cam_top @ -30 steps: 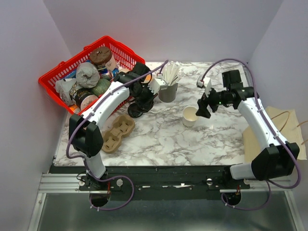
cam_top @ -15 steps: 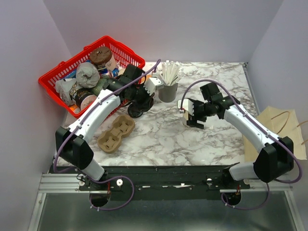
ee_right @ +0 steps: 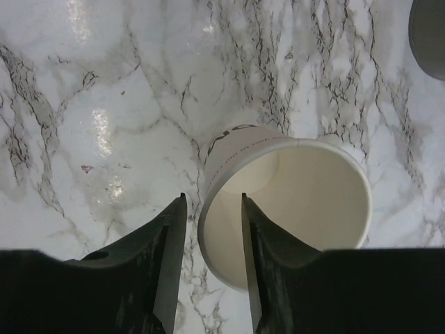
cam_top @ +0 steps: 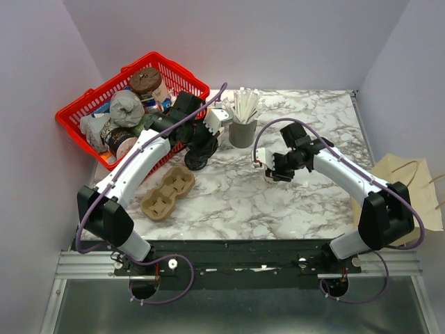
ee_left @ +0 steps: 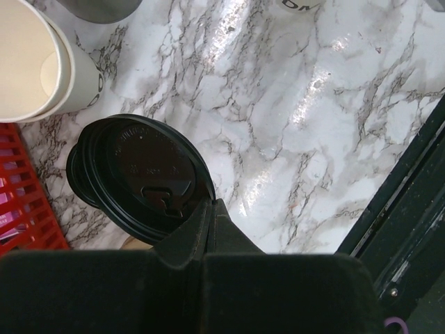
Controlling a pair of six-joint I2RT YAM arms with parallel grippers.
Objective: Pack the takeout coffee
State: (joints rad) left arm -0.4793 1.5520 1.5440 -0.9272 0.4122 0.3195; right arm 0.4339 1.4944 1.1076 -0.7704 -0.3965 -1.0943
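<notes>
right gripper (ee_right: 213,202) moved astride rim of open cream paper cup (ee_right: 306,202), grip unclear, left gripper (ee_left: 208,209) clenched on round black plastic lid (ee_left: 139,170), cream cup stack (ee_left: 28,62) beside its fingers

The black lid's (ee_left: 139,174) near rim vanishes behind the left gripper (ee_left: 211,205); whether it is pinched is unclear. The cup stack (ee_left: 35,62) runs off the edge; the grey cup (ee_right: 431,35) is corner-clipped.
</notes>
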